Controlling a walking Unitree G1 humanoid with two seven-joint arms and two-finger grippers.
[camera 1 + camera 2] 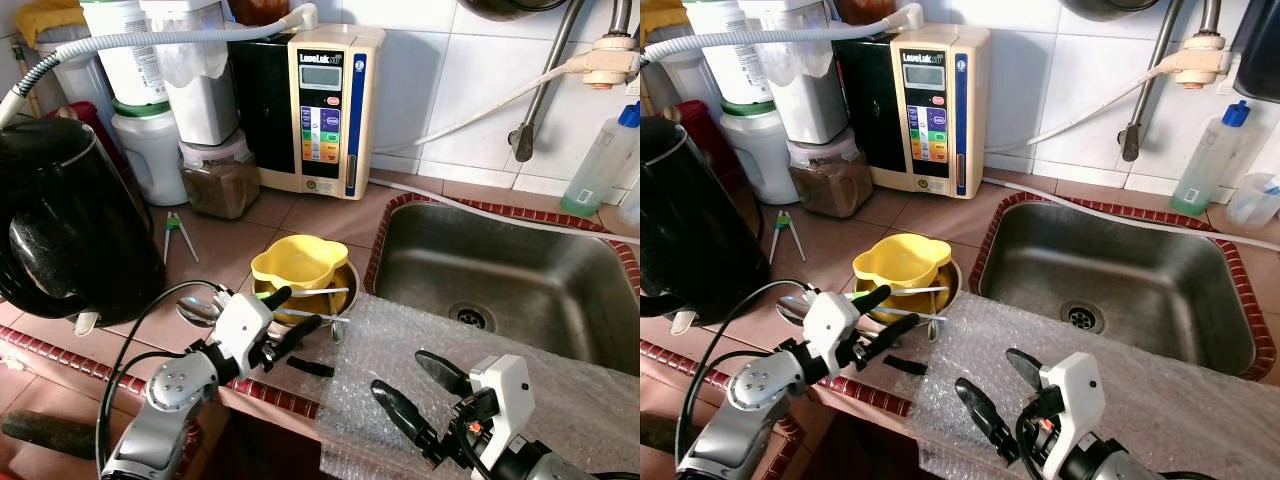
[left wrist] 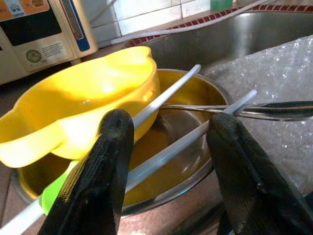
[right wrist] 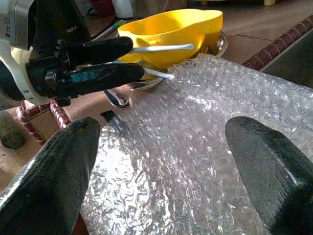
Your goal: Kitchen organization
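Note:
A yellow plastic bowl [image 1: 292, 262] sits tilted inside a steel bowl [image 1: 346, 285] on the tiled counter, just left of the sink. Two white chopsticks [image 1: 322, 292] lie across the steel bowl's rim, and a metal spoon [image 1: 198, 310] lies beside it. My left gripper [image 1: 293, 312] is at the bowl's near edge, open, and one chopstick [image 2: 171, 152] runs through the gap between its fingers without being pinched. My right gripper [image 1: 400, 372] hovers open over a sheet of bubble wrap [image 1: 480, 340] spread along the counter's front edge.
A steel sink [image 1: 510, 270] lies to the right. A black kettle [image 1: 60, 220] stands at the left. At the back are a water ioniser [image 1: 322, 110], a jar of brown powder [image 1: 220, 182] and white containers. Green-tipped sticks [image 1: 172, 235] lie on the tiles.

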